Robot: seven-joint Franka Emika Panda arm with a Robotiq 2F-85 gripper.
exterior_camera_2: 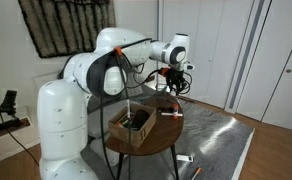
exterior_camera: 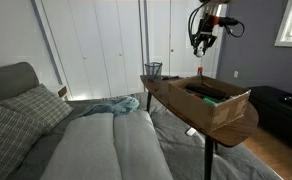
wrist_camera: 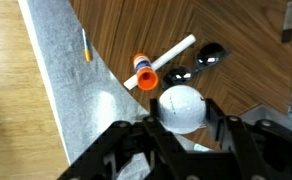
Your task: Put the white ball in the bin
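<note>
The white ball [wrist_camera: 181,107] sits between the two black fingers of my gripper [wrist_camera: 182,118], which is shut on it. In both exterior views the gripper [exterior_camera: 201,42] [exterior_camera_2: 171,82] hangs high above the round wooden table [exterior_camera: 236,132]. The bin [exterior_camera: 153,70], a small dark wire-mesh basket, stands on the table's far edge, to the left of and below the gripper in that exterior view. The bin is out of the wrist view, and I cannot make it out in the exterior view that shows the robot's white base.
A wide brown cardboard box [exterior_camera: 218,102] [exterior_camera_2: 133,125] holding dark things takes up much of the table. Below the gripper lie a white tube with an orange cap [wrist_camera: 146,74] and dark sunglasses [wrist_camera: 199,60]. A bed with a grey sheet [exterior_camera: 106,145] lies beside the table.
</note>
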